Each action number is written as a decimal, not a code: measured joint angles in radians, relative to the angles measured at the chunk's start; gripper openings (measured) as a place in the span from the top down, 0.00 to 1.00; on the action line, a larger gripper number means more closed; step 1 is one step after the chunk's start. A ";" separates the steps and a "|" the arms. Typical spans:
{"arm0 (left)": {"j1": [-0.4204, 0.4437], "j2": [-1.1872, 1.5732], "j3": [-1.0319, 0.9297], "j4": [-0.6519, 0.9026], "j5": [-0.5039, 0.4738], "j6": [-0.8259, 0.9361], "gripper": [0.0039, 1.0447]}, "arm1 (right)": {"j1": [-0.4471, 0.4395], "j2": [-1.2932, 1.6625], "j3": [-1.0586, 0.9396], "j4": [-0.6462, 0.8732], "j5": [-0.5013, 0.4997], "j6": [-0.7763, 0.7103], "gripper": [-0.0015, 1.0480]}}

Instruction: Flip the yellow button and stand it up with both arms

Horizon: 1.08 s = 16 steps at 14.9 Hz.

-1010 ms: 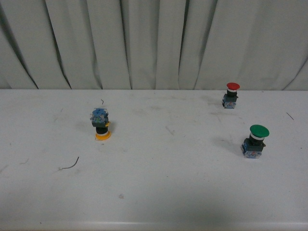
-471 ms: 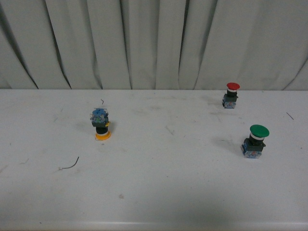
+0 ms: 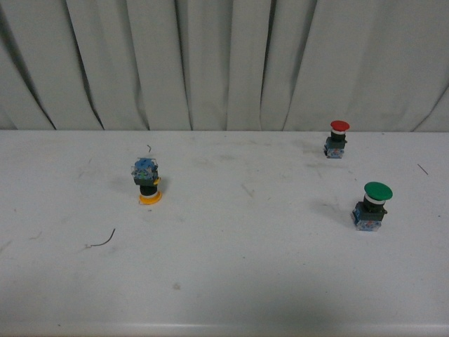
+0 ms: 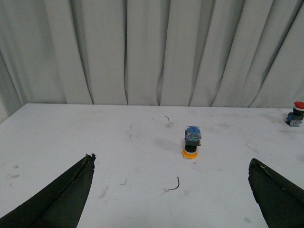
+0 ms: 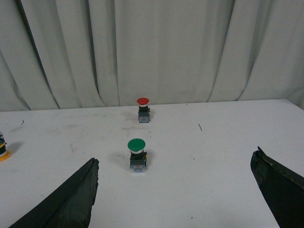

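Observation:
The yellow button (image 3: 147, 181) stands upside down on the white table (image 3: 231, 281), left of centre, its yellow cap on the surface and its blue-grey block on top. It also shows in the left wrist view (image 4: 192, 142), well ahead of my open left gripper (image 4: 171, 164). Only part of it shows in the right wrist view (image 5: 4, 153), at the picture's edge. My right gripper (image 5: 175, 164) is open and empty, facing the green-capped button. Neither arm shows in the front view.
A red-capped button (image 3: 338, 138) stands upright at the back right and a larger green-capped button (image 3: 373, 205) stands upright nearer on the right. A thin dark wire scrap (image 3: 104, 240) lies near the yellow button. White curtains (image 3: 224, 63) hang behind the table.

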 joint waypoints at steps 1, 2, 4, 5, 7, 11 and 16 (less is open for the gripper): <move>0.000 0.000 0.000 0.000 0.000 0.000 0.06 | 0.000 0.000 0.000 0.000 0.000 0.000 0.06; 0.000 0.000 0.000 0.000 0.000 0.000 0.06 | 0.000 0.000 0.000 0.000 0.000 0.000 0.06; 0.000 0.000 0.000 0.000 0.000 0.000 0.06 | 0.000 0.000 0.000 0.000 0.000 0.000 0.06; 0.000 0.000 0.000 0.000 0.000 0.000 0.06 | 0.000 0.000 0.000 0.000 0.000 0.000 0.06; 0.000 0.000 0.000 0.000 0.000 0.000 0.06 | 0.000 0.000 0.000 0.000 0.000 0.000 0.06; 0.020 0.122 0.073 -0.136 -0.019 -0.106 0.06 | 0.000 0.000 0.000 0.000 0.000 0.000 0.06; 0.040 0.681 0.185 0.433 0.174 -0.140 0.06 | 0.000 0.000 0.000 0.000 0.000 0.000 0.06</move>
